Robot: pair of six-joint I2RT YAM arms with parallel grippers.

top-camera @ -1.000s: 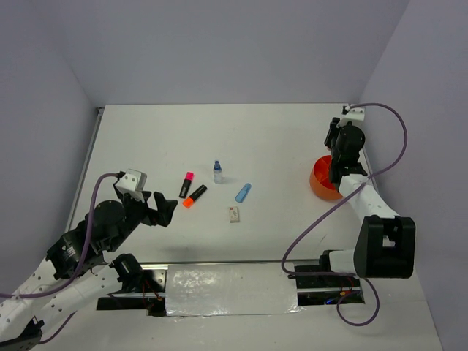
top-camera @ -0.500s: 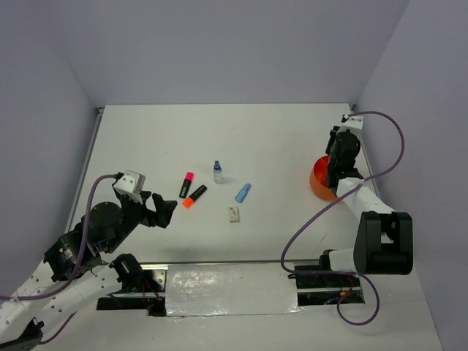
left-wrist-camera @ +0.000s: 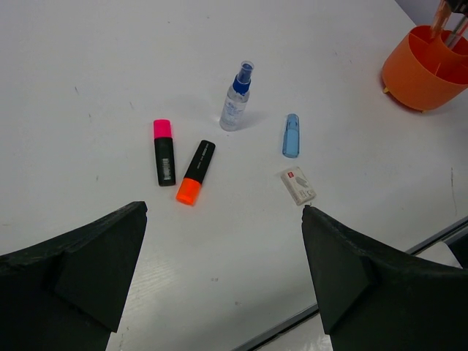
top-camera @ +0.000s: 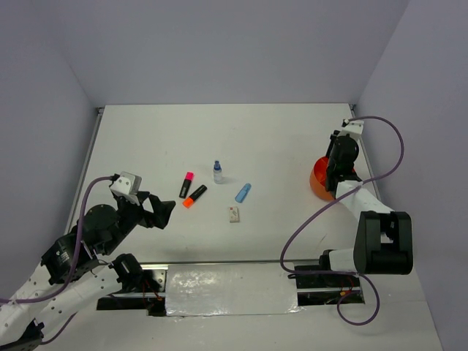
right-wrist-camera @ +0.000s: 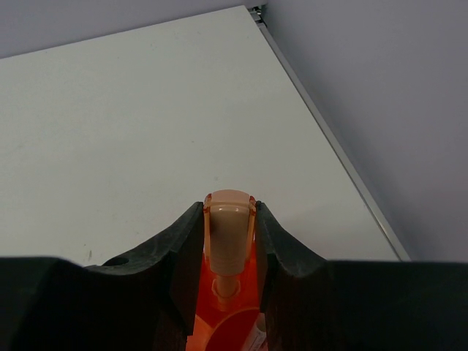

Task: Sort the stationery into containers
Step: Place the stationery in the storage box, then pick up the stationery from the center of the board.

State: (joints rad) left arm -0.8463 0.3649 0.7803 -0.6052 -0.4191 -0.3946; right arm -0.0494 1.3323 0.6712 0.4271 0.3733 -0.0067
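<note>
Right wrist view, right gripper (right-wrist-camera: 229, 216) clamped on stubby peach marker (right-wrist-camera: 229, 235), glossy round divided orange bowl (left-wrist-camera: 415, 79) holding thin pens (left-wrist-camera: 442, 14), left gripper (left-wrist-camera: 223, 212) gaping wide.

A white table (top-camera: 263, 139) is boxed in on three sides by pale lilac walls (top-camera: 219, 51). A thin metal strip (top-camera: 86, 164) runs along the table's left edge. At the near edge lies a shiny, crinkled silver sheet (top-camera: 230, 291), flat on the surface.

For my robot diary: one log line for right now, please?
right gripper: shut on peach marker, over orange bowl | left gripper: open
</note>
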